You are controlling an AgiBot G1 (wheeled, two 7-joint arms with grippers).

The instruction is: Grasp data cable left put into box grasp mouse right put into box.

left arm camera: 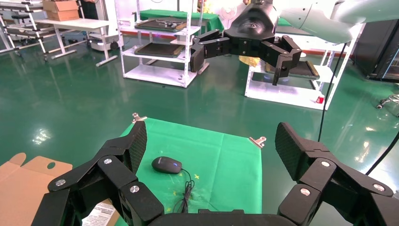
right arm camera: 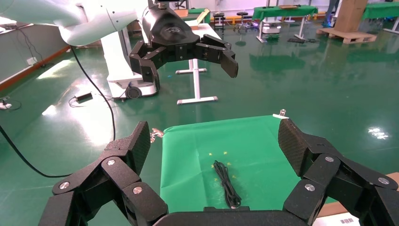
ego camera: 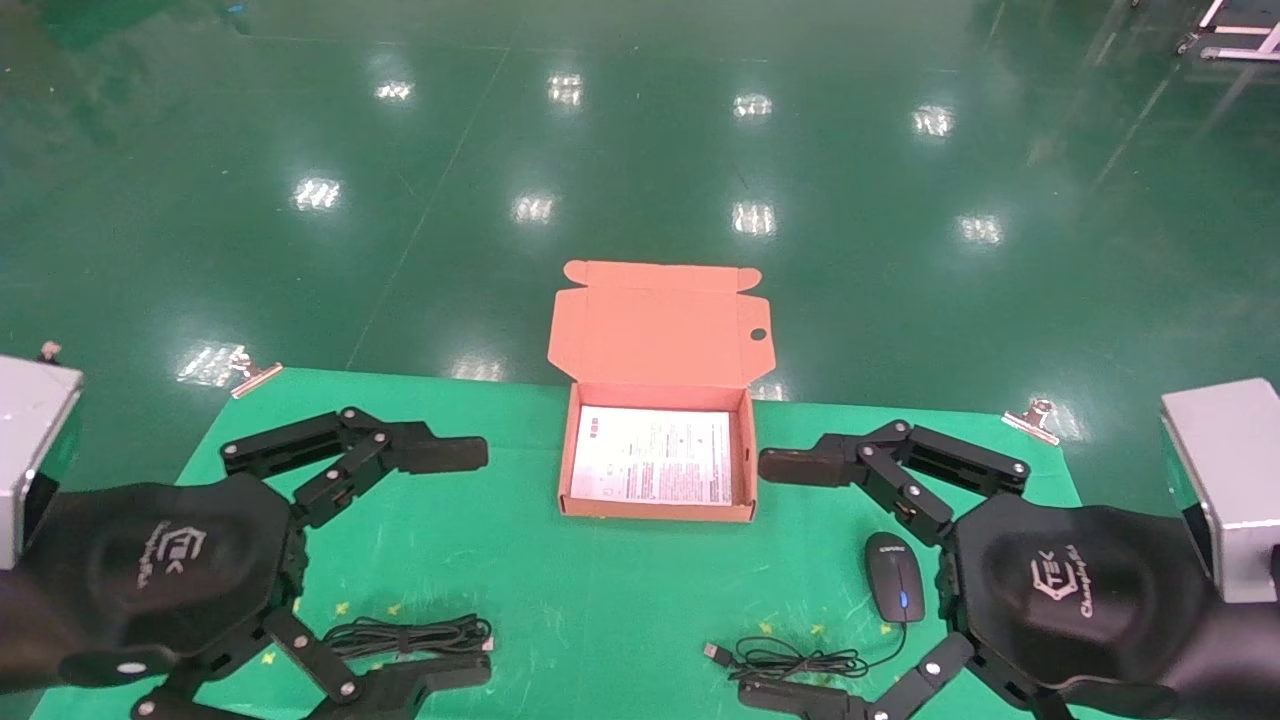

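The orange-brown box lies open at the middle back of the green cloth, lid flap up, a white printed sheet inside. Near the front left lies the data cable, a narrow black bundle, also in the right wrist view. My left gripper hovers open above it, empty. At the front right sits the black mouse with its blue-lit wheel, and the left wrist view shows the mouse too. Its thin cord coils to its left. My right gripper hangs open high above the table, holding nothing.
The green cloth covers the table and is held by metal clips at the back corners. Grey housings stand at the left and right edges. Shiny green floor lies beyond the table's back edge.
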